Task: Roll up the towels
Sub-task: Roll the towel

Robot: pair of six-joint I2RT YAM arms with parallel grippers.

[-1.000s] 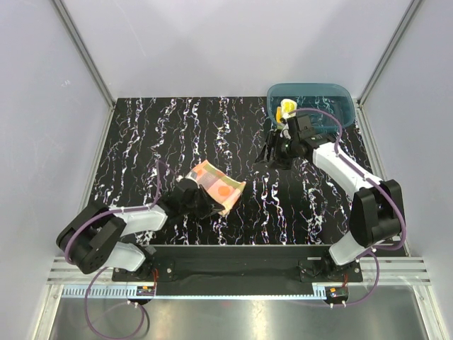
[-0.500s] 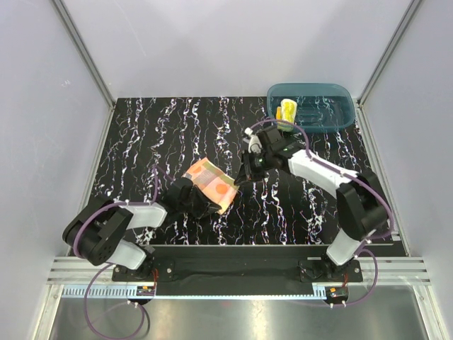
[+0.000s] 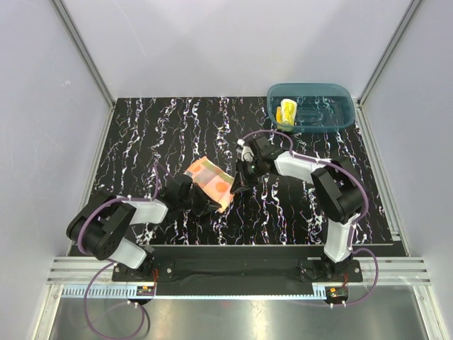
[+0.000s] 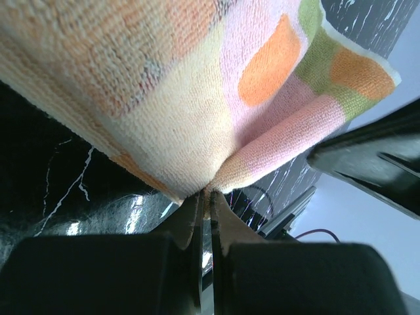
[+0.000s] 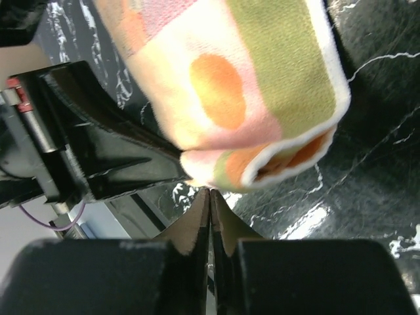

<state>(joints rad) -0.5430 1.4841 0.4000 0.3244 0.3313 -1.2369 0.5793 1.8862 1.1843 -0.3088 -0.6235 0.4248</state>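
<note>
The orange dotted towel point(image 3: 210, 181) hangs folded just above the dark mat, left of centre. My left gripper point(image 3: 202, 203) is shut on its near edge; the left wrist view shows the cloth point(image 4: 216, 98) pinched at the tips of the left gripper point(image 4: 205, 195). My right gripper point(image 3: 235, 185) sits at the towel's right end. In the right wrist view the right gripper point(image 5: 210, 191) has closed jaws meeting the cloth's point(image 5: 262, 85) folded lower edge. The yellow towel point(image 3: 287, 111) lies bunched inside the tub at the back right.
The teal translucent tub point(image 3: 333, 113) stands at the mat's back right corner. The black marbled mat point(image 3: 156, 134) covers the table. Grey walls with metal posts close in on both sides. The two grippers stand close together at the towel's near edge and right end.
My right arm has swung from the tub leftward and nearer to the orange towel, and its jaws have closed. The left gripper has kept its grip, and the towel has shifted slightly left.
</note>
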